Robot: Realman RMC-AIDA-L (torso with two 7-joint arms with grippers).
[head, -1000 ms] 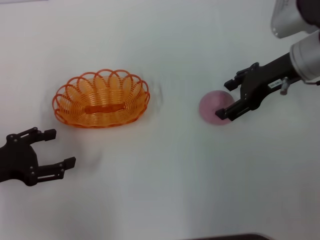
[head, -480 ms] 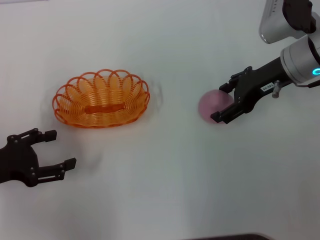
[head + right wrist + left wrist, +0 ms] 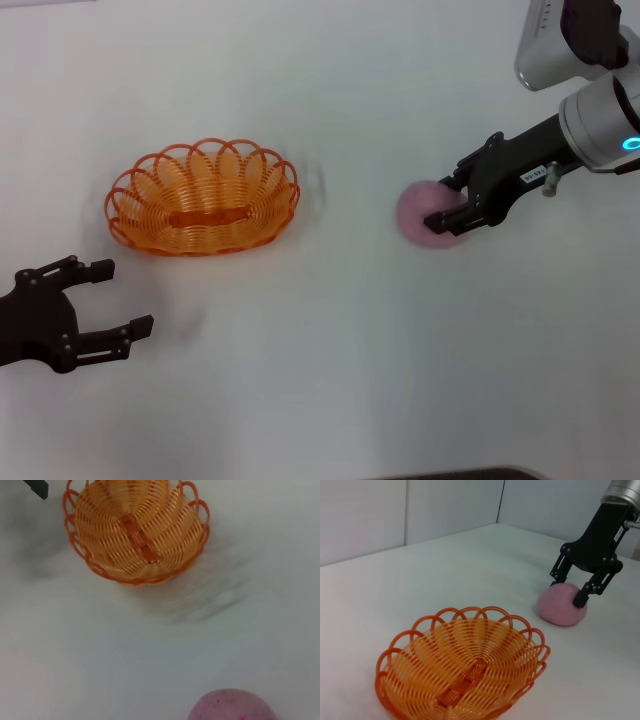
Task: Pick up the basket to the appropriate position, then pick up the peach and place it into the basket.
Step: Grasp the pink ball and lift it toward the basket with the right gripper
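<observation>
The orange wire basket (image 3: 203,198) sits on the white table at the left; it also shows in the left wrist view (image 3: 465,680) and the right wrist view (image 3: 135,527). The pink peach (image 3: 420,212) rests on the table at the right, and shows in both wrist views (image 3: 555,611) (image 3: 232,707). My right gripper (image 3: 443,205) is down over the peach, open, with one finger on either side of it (image 3: 567,590). My left gripper (image 3: 125,296) is open and empty at the lower left, in front of the basket.
The white table (image 3: 320,350) stretches between the basket and the peach. Grey walls (image 3: 445,505) stand behind the table in the left wrist view.
My right gripper has come down around the peach, and its fingers now stand closer together at the peach's sides. The basket and the left gripper have not moved.
</observation>
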